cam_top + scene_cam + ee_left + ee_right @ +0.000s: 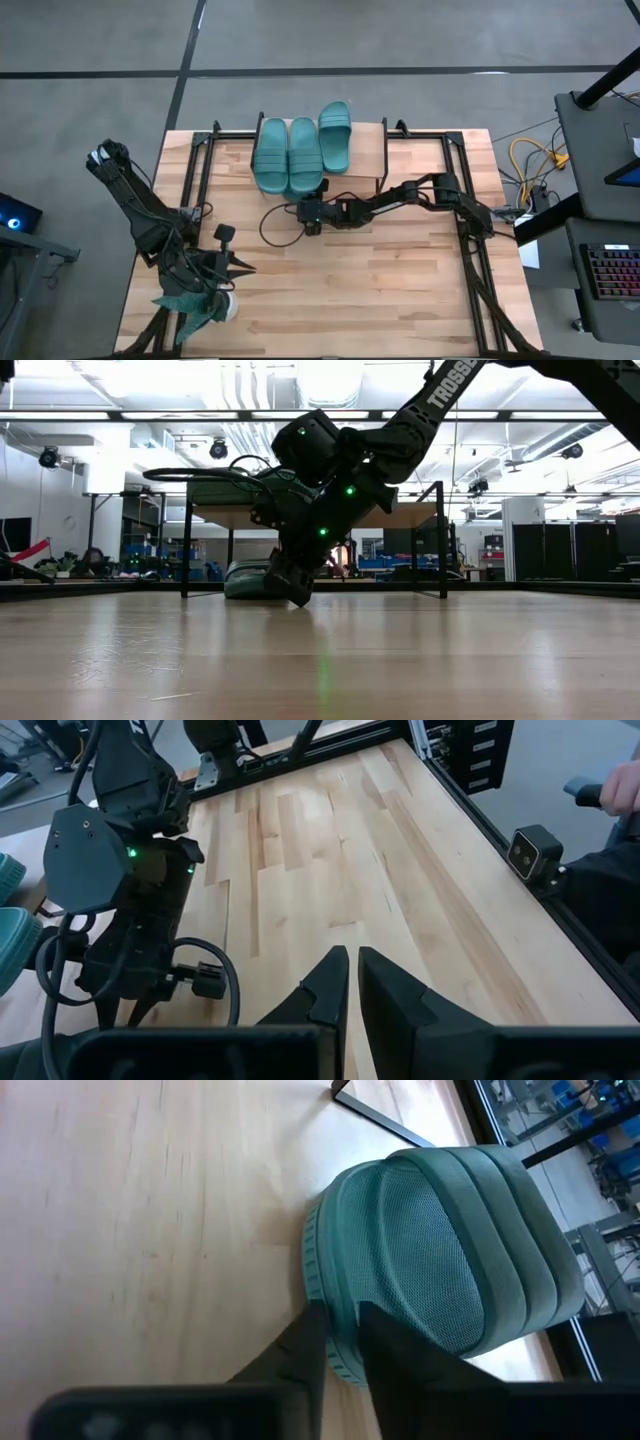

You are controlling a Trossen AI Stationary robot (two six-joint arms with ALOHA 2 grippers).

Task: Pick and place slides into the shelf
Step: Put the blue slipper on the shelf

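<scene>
In the high view, two teal slides [270, 155] [303, 155] lie side by side at the left part of the shelf [366, 150]. A third slide [335, 135] lies on its light plank. The low view shows another slide [250, 580] on the table under the plank, between the black legs. My right gripper [308, 202] is down at table level at that slide's near end and is closing on it [420, 1250]. My left gripper [238, 266] is shut and holds nothing. It hovers over the near left of the table [352, 982]. My right gripper is closing on the slide's sole rim at the end away from the strap [322, 1295]. One finger [300, 1348] is outside the rim and the other [400, 1365] is on the textured footbed. The fingers slant down from the right side. The slide lies flat with its sole on the table.
A teal leafy plant in a white pot [205, 305] stands at the near left corner, beside my left arm. Black frame rails [470, 250] run along both table sides. A cable [275, 225] loops by my right wrist. A person's hand [622, 782] shows beyond the table edge.
</scene>
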